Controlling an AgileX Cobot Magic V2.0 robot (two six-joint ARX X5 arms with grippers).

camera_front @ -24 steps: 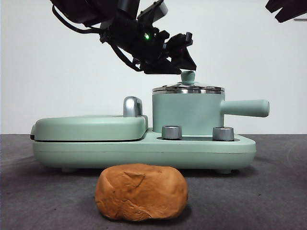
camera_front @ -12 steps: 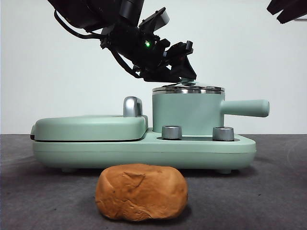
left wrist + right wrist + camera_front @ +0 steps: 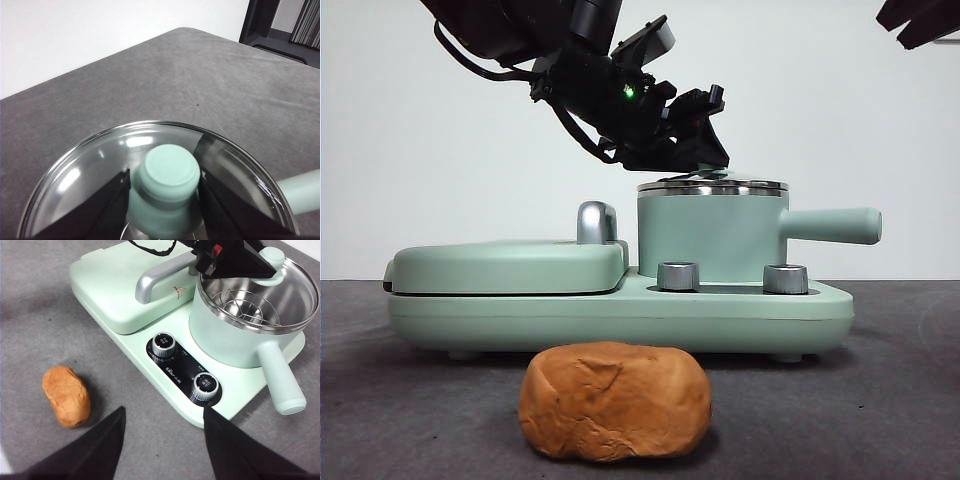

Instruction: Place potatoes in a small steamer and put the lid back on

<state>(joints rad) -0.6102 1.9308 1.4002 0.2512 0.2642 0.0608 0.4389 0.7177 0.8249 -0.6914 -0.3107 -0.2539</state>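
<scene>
The lid (image 3: 712,186) lies on the small steamer (image 3: 710,235), a mint-green pot with a straight side handle (image 3: 830,226). My left gripper (image 3: 698,152) reaches down from the upper left onto the lid. In the left wrist view its black jaws stand on both sides of the green knob (image 3: 169,172), closing but not yet shut on it, over the clear glass (image 3: 85,170). The potato (image 3: 615,400), an orange-brown lump, rests on the table in front of the appliance. My right gripper (image 3: 165,440) hangs open and high above the table, looking down on the potato (image 3: 66,395) and the steamer (image 3: 225,340).
The steamer stands on a mint-green base (image 3: 620,315) with two steel dials (image 3: 678,276) (image 3: 785,278). A closed flat griddle (image 3: 510,265) with a chrome handle (image 3: 597,222) takes up the base's left side. Grey table lies around them.
The left gripper has come down from just above the knob onto it, so the knob is now hidden between its jaws in the front view. Potato and right arm are still.
</scene>
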